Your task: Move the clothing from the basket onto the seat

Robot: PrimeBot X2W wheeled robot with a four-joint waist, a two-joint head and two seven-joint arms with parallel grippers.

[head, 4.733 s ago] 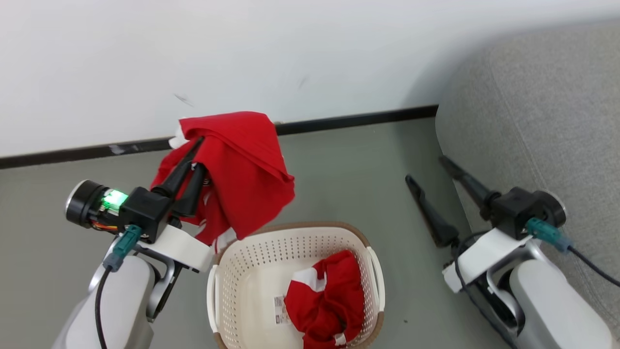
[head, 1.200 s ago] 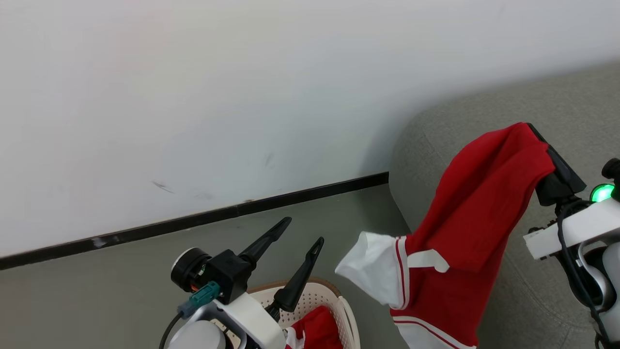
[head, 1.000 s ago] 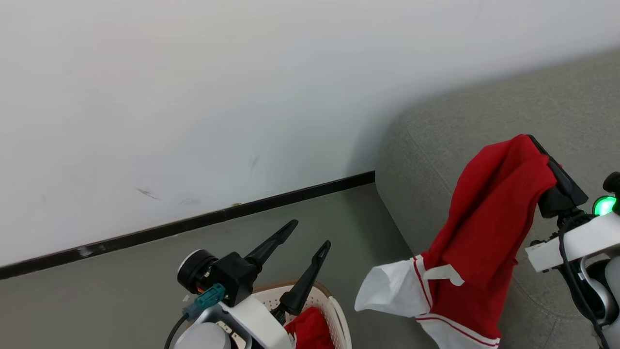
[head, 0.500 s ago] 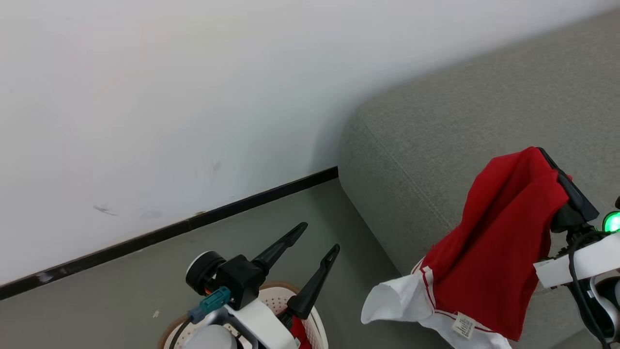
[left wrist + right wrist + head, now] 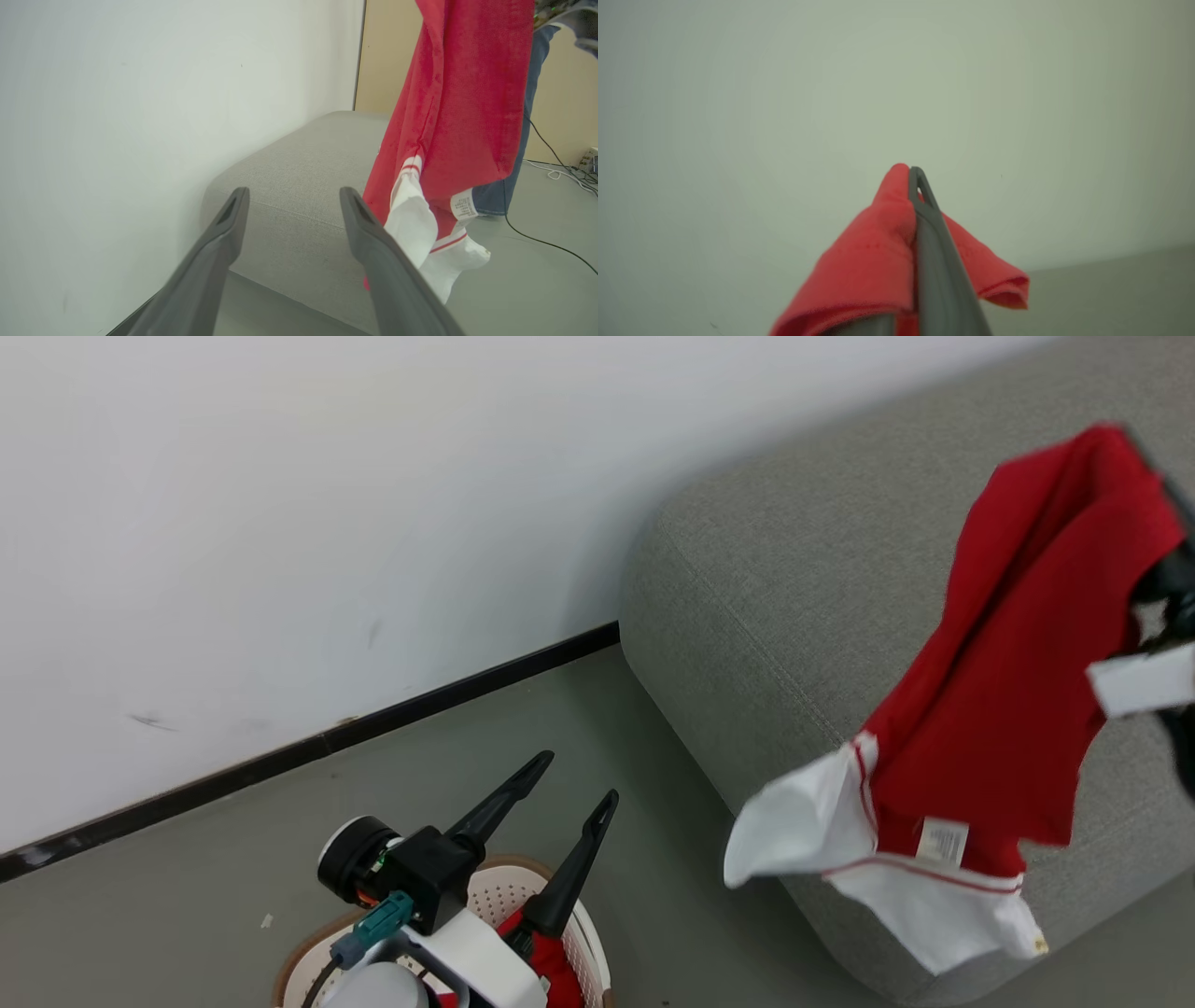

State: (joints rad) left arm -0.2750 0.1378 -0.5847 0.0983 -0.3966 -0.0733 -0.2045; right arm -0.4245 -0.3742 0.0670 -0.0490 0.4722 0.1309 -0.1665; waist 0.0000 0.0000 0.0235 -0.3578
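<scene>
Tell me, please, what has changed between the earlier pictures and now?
The red garment, earlier held by the left hand above the basket, is now clamped in the shut right hand, which has just lifted it higher over the seat. The left hand has let go and is open and empty over the basket. A second red piece stays in the basket.

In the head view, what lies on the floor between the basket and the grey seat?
Nothing: that strip of grey floor is bare, as the head view shows. The basket stands apart from the seat.
</scene>
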